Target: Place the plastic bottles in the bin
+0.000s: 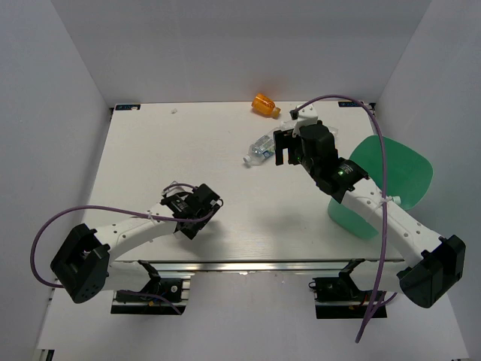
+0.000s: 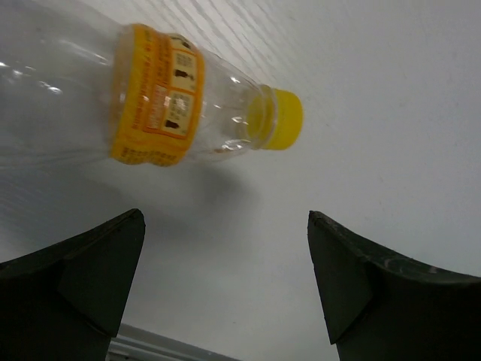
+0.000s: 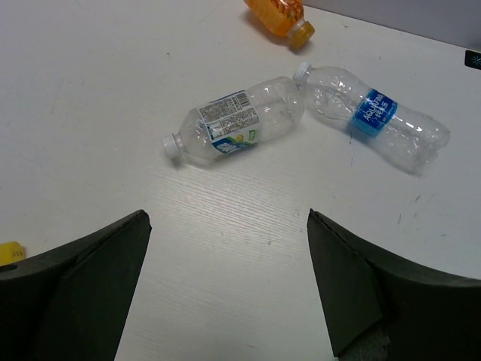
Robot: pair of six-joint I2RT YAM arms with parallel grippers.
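Three plastic bottles lie ahead of my open right gripper [image 3: 228, 214]. These are a stubby orange one [image 3: 279, 16] at the far edge, a clear white-labelled one [image 3: 233, 124] on its side, and a clear blue-labelled one [image 3: 376, 116] touching it neck to base. In the top view the orange bottle [image 1: 264, 104] and one clear bottle [image 1: 261, 149] show beside the right gripper [image 1: 287, 154]. A clear bottle with a yellow label and yellow cap [image 2: 150, 105] lies just beyond my open left gripper [image 2: 225, 218], which holds nothing. The green bin [image 1: 391, 177] stands at the right, partly behind the right arm.
The white table [image 1: 150, 150] is walled in white at the back and sides. The left gripper [image 1: 204, 218] hovers near the table's front edge and covers the yellow-capped bottle from above. A purple cable [image 1: 379, 150] arcs over the bin.
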